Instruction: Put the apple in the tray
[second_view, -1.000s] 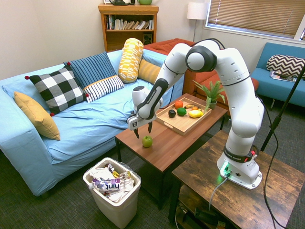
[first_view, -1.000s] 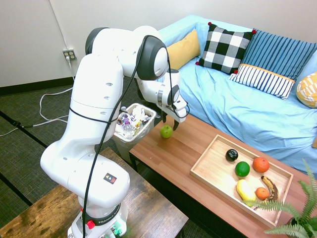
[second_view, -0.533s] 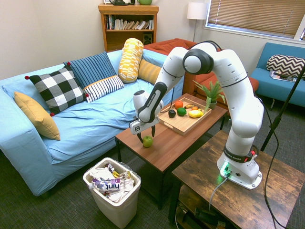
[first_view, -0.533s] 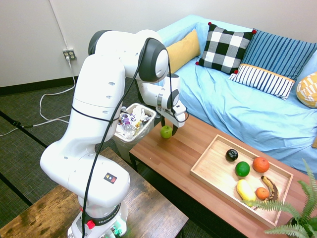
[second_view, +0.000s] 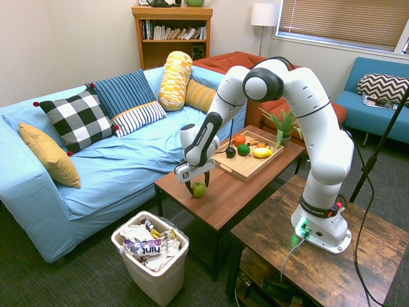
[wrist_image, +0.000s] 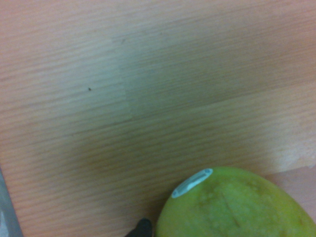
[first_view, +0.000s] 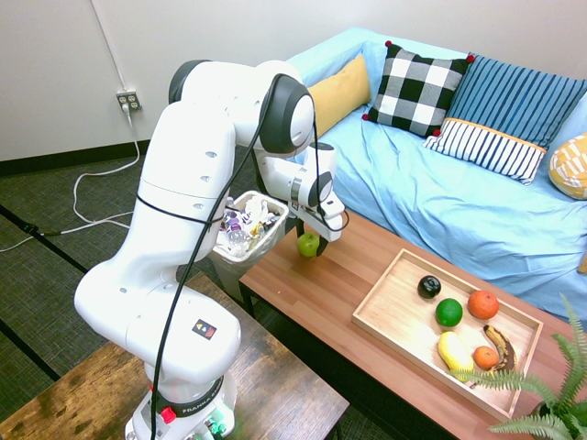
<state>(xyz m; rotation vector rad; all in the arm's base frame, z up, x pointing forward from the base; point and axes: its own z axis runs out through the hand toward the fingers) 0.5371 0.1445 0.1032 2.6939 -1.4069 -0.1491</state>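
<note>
Low over the near end of the desk (first_view: 341, 274), the jaws (second_view: 199, 183) stood spread around the apple (first_view: 308, 245), which sat on the wood between them, not visibly gripped. If they closed off-centre, one side could have met the round, glossy skin first and rolled the apple out, perhaps over the edge into the bin (second_view: 182, 267) beyond. Well apart from the jaws lay the tray (first_view: 379, 291), where a careless release might have knocked the fruit (first_view: 448, 313) already inside.
</note>
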